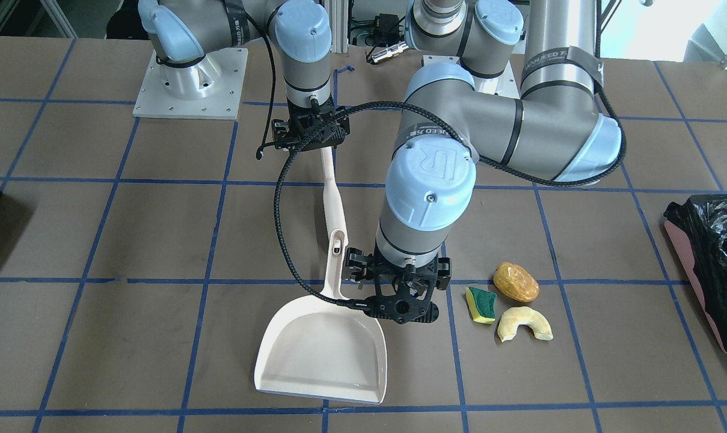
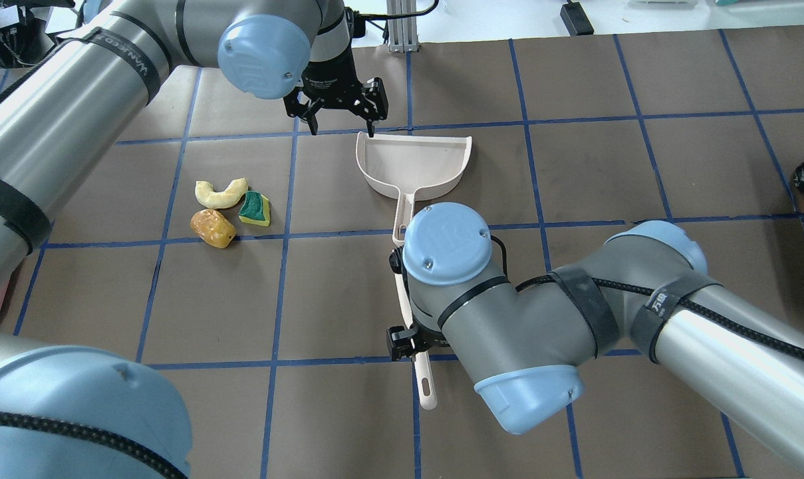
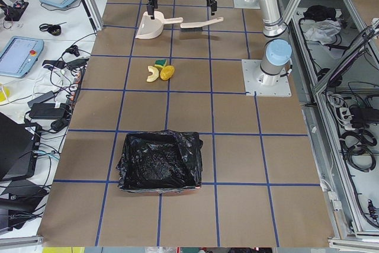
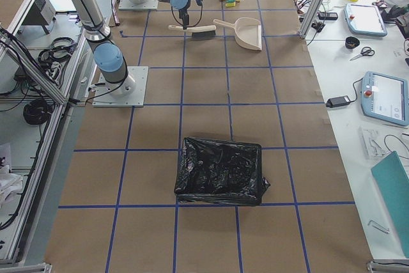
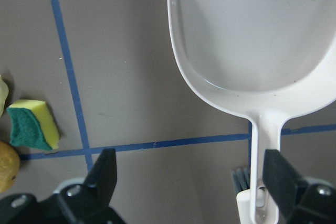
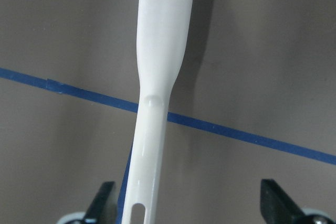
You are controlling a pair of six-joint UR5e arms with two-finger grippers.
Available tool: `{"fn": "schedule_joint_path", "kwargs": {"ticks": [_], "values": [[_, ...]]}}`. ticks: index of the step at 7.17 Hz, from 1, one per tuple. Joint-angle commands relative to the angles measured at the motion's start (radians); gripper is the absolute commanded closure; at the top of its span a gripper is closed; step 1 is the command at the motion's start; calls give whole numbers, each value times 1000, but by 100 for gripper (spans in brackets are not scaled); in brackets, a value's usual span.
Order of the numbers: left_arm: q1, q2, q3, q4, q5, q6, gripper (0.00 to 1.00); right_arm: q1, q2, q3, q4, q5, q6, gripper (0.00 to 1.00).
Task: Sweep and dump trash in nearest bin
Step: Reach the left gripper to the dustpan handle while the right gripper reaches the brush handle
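The trash lies together on the table: a yellow-and-green sponge [image 1: 481,304], a golden-brown lump [image 1: 515,281] and a pale yellow crescent [image 1: 524,323]. My left gripper [image 1: 399,311] is open and empty. It hangs over the table between the sponge and the white dustpan [image 1: 321,355]; in its wrist view the sponge [image 5: 31,124] is at the left and the dustpan [image 5: 252,51] ahead. My right gripper [image 6: 189,203] is open, its fingers on both sides of the white brush handle [image 6: 155,103] without touching it. The black-lined bin [image 1: 712,252] stands at the table's end on my left.
The brush [image 2: 418,359] lies in line with the dustpan handle [image 2: 402,216], its bristles [image 5: 240,178] beside that handle. A second black-lined bin [image 4: 220,171] stands toward my right end of the table. Blue tape lines grid the brown table top.
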Motion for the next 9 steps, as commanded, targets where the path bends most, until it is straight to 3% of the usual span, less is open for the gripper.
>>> {"fn": "schedule_joint_path", "kwargs": {"ticks": [1,3,4,6,8,9], "values": [[-75,-43,-10,29,-18,-21,0,65,51,17,-70,-1,41,8],[-105,-48,-93,33,-32,-16,0,70,65,40,-78,0,44,16],[-117,-51,-122,49,-33,-15,0,70,67,41,-84,0,44,27],[-125,-51,-138,50,-39,-18,0,70,67,41,-88,0,44,59],[-131,-61,-156,49,-41,-20,14,70,67,44,-83,-1,74,92],[-135,-61,-161,47,-41,-25,18,70,67,47,-80,-1,129,96]]}}
